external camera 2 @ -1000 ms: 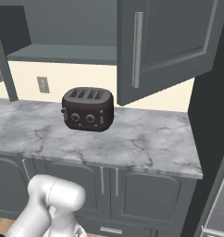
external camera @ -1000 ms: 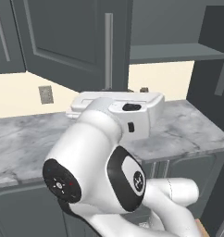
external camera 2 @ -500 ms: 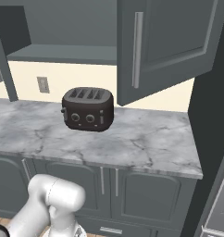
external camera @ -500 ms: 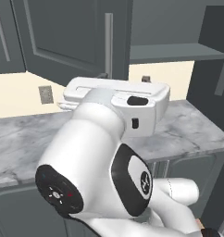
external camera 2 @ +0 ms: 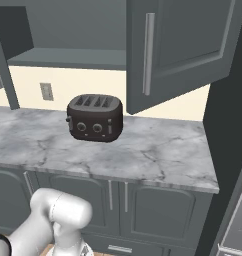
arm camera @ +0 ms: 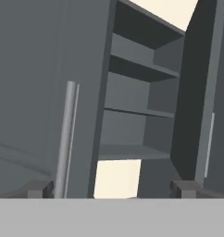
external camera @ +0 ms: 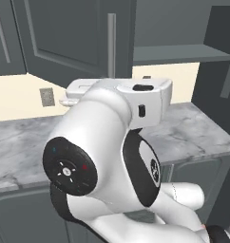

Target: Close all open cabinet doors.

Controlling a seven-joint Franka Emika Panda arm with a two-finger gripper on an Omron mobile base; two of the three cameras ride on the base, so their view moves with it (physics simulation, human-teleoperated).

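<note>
Two tall dark grey cabinet doors stand open on the wall cabinet. In the hand view the left door (arm camera: 40,92) with its silver bar handle (arm camera: 66,139) is close ahead. The right door (arm camera: 197,102) stands edge-on beyond the bare shelves (arm camera: 132,115). My gripper (arm camera: 112,190) is open, fingertips (arm camera: 40,189) wide apart, holding nothing and pointing up at the gap between the doors. The left base view has the left door (external camera: 69,38) above my arm and the right door (external camera: 226,71) at the edge. From the right base view, one door (external camera 2: 188,50) swings out over the counter and the other (external camera 2: 3,70) is at the far left.
A dark toaster (external camera 2: 95,117) sits on the marble counter (external camera 2: 158,155) below the open cabinet. A wall outlet (external camera 2: 46,91) is left of it. Grey base cabinets (external camera 2: 158,205) run under the counter. A tall dark unit (external camera 2: 230,115) closes the right side.
My arm has lifted and swung nearer the left base camera, covering more of the counter. The doors and toaster have not moved.
</note>
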